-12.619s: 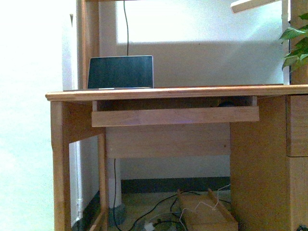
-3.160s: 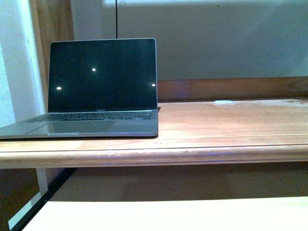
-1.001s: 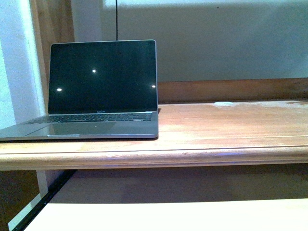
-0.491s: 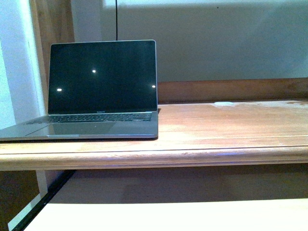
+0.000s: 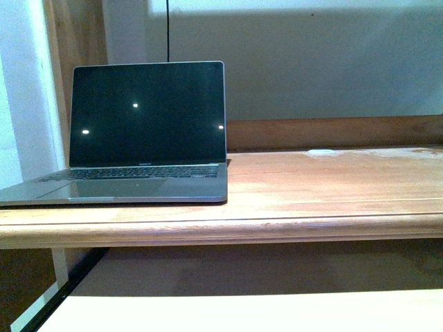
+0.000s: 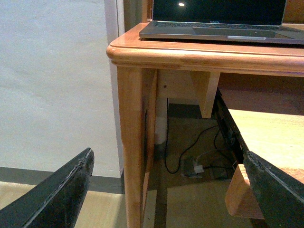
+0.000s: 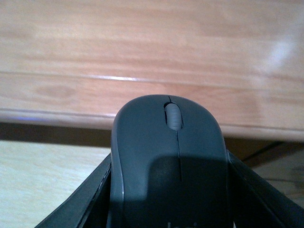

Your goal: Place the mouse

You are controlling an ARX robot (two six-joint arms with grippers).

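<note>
Right wrist view: mouse (image 7: 168, 161) held in front of the desk (image 7: 142, 57) edge, above the pale tray (image 7: 42, 175).
Mouse surface: dark grey, matte, domed; grey wheel (image 7: 173, 116) set in a slot, with a thin seam running back from it.
Right gripper (image 7: 168, 194): black fingers (image 7: 90, 194) clamp the mouse's two sides.
Left gripper (image 6: 166, 190): fingers spread wide, nothing between them, low beside the desk leg (image 6: 130, 142).
Laptop (image 5: 149, 131): open, screen dark, on the desk's left part.

Matte black fingers (image 6: 61, 194) on left hand (image 6: 167, 159) and right hand (image 7: 169, 164) — broad, wedge-shaped, edges scuffed pale
</note>
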